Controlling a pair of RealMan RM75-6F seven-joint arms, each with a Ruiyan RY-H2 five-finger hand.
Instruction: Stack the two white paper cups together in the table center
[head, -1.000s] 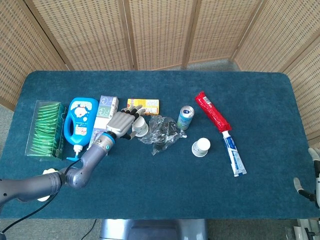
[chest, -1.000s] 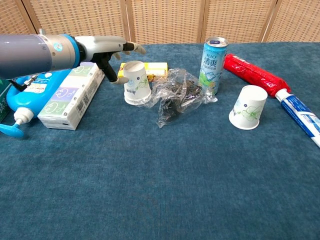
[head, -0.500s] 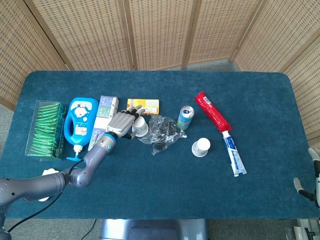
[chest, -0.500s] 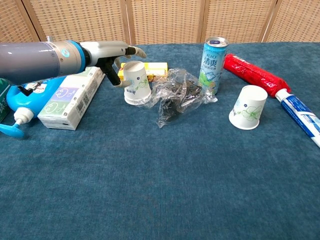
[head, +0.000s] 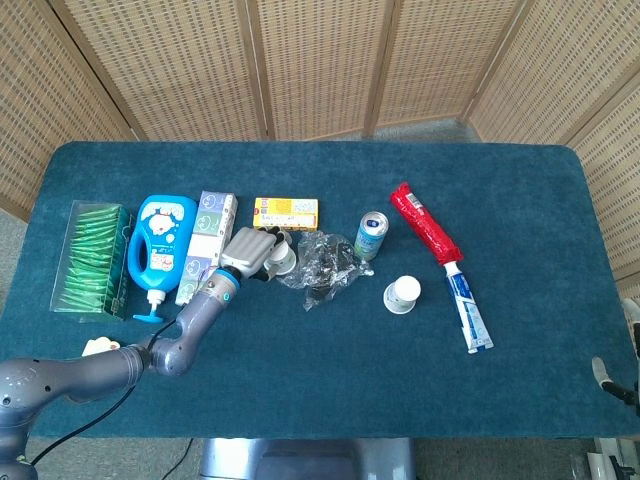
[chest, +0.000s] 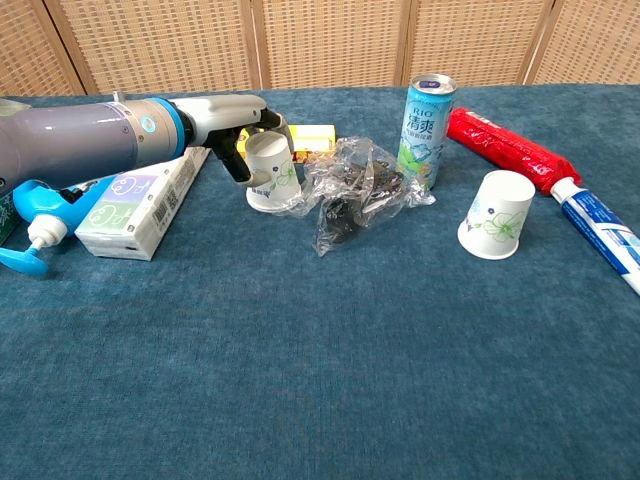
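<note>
One white paper cup (head: 285, 261) (chest: 274, 176) stands upside down left of centre, beside crumpled clear plastic wrap (head: 326, 263) (chest: 360, 190). My left hand (head: 250, 249) (chest: 236, 121) grips this cup, with its fingers curled over the top and far side and the thumb against the cup's left side. The second white paper cup (head: 402, 294) (chest: 495, 215) stands upside down alone, right of centre. Only a sliver of my right hand (head: 603, 372) shows at the lower right edge of the head view, far from both cups.
A drink can (head: 371, 234) (chest: 428, 118) stands behind the wrap. A red packet (head: 423, 222) and a toothpaste tube (head: 467, 310) lie to the right. A tissue pack (head: 205, 240), a blue bottle (head: 160, 245), a yellow box (head: 286, 211) and a green packet tray (head: 90, 258) sit on the left.
My left hand has moved slightly right and lowered over the left cup, and its spread fingers have curled around it. The cup has shifted slightly. The other cup has not moved.
</note>
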